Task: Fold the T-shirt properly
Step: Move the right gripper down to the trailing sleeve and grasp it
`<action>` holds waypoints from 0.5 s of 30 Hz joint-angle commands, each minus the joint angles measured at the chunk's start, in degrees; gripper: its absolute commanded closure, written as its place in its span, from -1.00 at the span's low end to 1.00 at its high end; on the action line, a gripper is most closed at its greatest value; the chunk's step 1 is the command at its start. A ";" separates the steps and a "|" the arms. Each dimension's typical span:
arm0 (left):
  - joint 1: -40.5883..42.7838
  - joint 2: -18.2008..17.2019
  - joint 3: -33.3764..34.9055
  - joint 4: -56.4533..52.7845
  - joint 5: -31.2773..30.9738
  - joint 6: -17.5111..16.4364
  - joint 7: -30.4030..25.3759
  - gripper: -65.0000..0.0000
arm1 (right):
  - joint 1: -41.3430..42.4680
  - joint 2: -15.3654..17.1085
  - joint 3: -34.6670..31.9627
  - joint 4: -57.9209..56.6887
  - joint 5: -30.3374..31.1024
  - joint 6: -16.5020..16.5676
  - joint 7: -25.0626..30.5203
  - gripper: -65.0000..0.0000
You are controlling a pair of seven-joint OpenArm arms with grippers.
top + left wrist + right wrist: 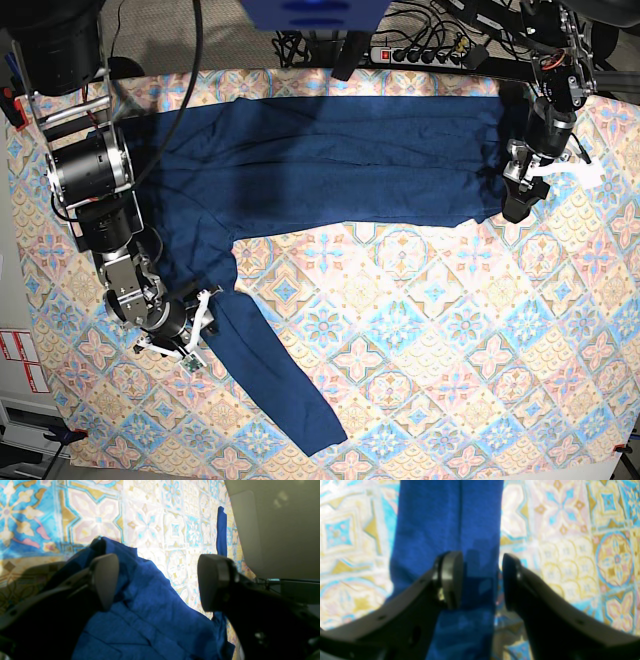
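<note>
While spread flat across the worktop (450, 330), T-shirt (330, 165): dark navy, plain, no print, soft heathered knit, faint wrinkles over the body. Long axis of the body left to right along the upper part of the base view, just under the top edge of the patterned tablecloth (480, 300). One long sleeve running from the left end of the body down toward the lower middle of the frame, on a diagonal, cuff end near the bottom edge.

Left gripper (518, 190) at the right end of the body, upper right of the base view; jaws spread wide in the left wrist view, creased blue fabric lying between and under the fingers (105, 580), nothing pinched.

Right gripper (192, 335) at the sleeve, lower left of the base view; jaws parted in the right wrist view, straddling the sleeve's edge, pads (451, 580) apart, not clamped. Sleeve there a straight blue band, top to bottom of that frame.
</note>
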 commanded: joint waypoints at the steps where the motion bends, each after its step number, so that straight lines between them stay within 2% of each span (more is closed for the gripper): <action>1: -0.05 -0.63 -0.34 0.97 -1.63 -0.66 -0.78 -0.48 | 2.20 0.49 0.32 0.67 0.59 -0.09 1.24 0.22; 15: -0.48 -0.46 -0.34 0.97 -1.63 -0.66 -0.78 -0.48 | 3.34 0.57 0.40 0.58 0.67 -0.09 1.15 0.22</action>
